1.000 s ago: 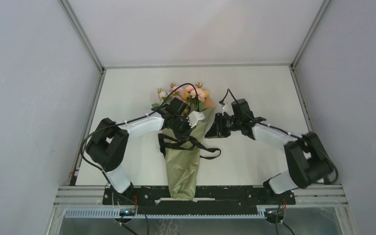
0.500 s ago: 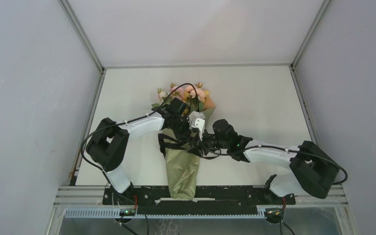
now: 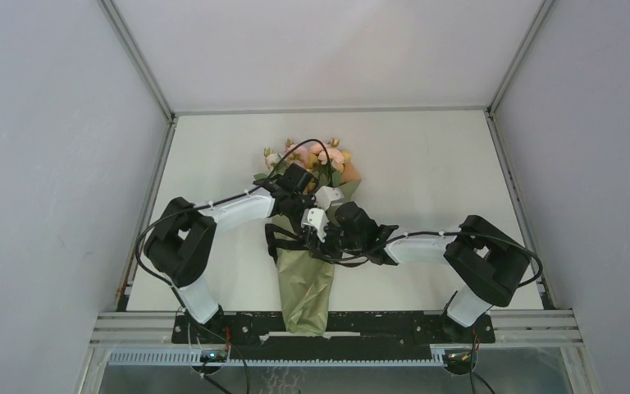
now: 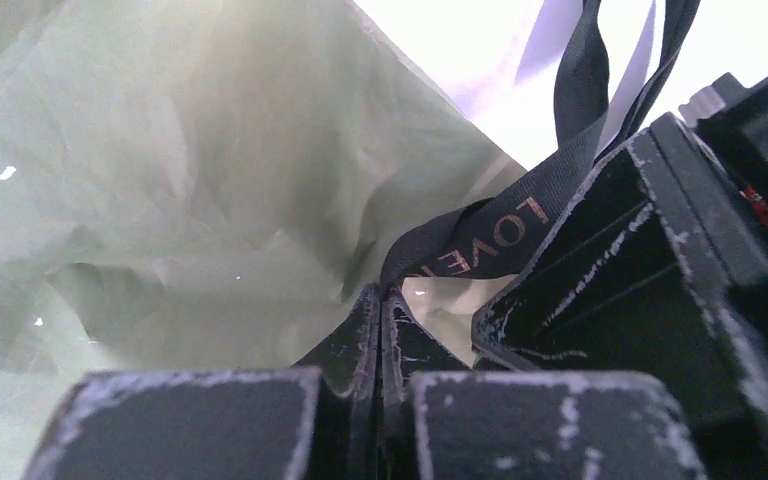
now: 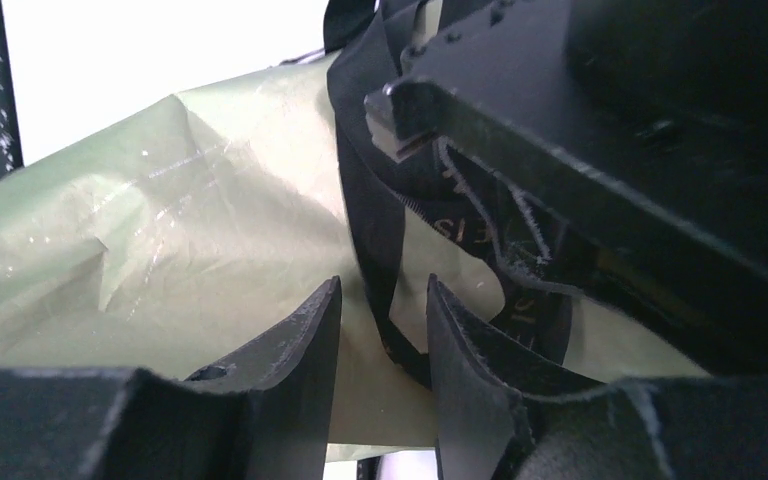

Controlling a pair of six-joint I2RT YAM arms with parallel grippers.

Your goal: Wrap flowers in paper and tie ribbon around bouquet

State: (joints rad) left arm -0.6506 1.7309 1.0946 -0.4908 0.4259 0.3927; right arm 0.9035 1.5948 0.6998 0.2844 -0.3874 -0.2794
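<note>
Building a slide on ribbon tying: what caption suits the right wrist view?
Right gripper, fingers parted, straddles a black ribbon strand lying against the olive-green paper.

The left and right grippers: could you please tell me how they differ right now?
The left gripper is shut, pinching the ribbon; the right gripper is open, with a ribbon strand loose in its gap. Both are at the ribboned middle of the bouquet.
</note>
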